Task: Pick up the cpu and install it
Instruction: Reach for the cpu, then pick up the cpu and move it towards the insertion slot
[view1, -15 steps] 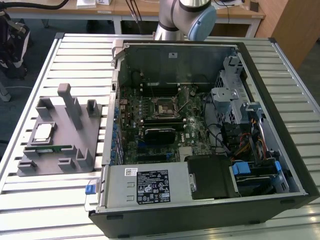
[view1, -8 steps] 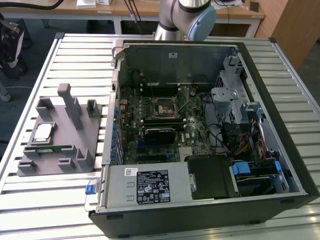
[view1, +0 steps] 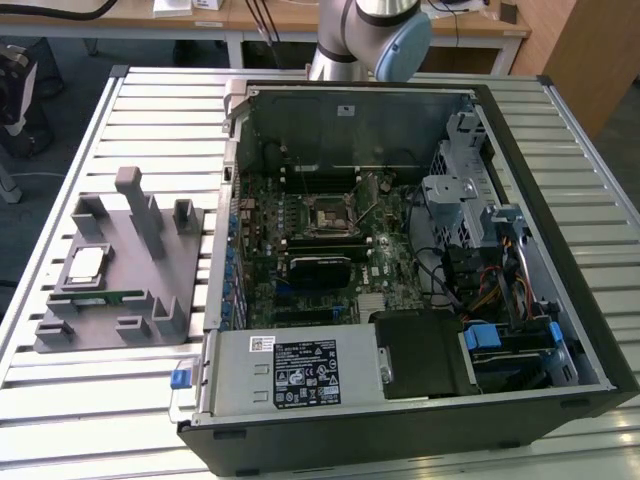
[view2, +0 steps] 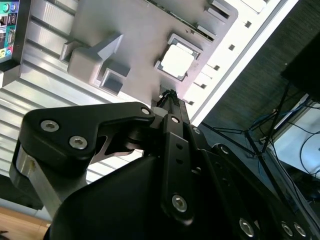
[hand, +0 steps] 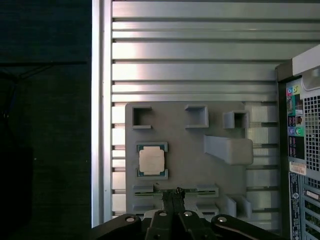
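Exterior view first: we are seeing the cpu (view1: 85, 265) lying flat in its square pocket on the grey fixture (view1: 125, 270), which is sitting on the slatted metal worktop (view1: 150, 120) at the exterior view's left. A long green memory stick (view1: 112, 296) is resting in a slot just nearer than the cpu on the same fixture. At the exterior view's right of the fixture, an open computer case (view1: 590, 300) is lying on its side, and the black-framed socket (view1: 328, 215) on its motherboard is showing a dark centre. The robot arm (view1: 370, 30) is standing at the far edge of the worktop, behind the case.

In both wrist views we are looking past the hand (hand: 173, 192) (view2: 169, 95) toward the fixture (hand: 190, 165) (view2: 140, 30). Its two fingers are pressed together, pinching nothing. In the first wrist view the fingertips are lining up with the memory stick's slot, just beside the cpu (hand: 151, 161), and are not touching the chip. In the second wrist view the cpu (view2: 176, 62) is sitting untouched in its pocket, apart from the fingertips, its pale metal top facing up.
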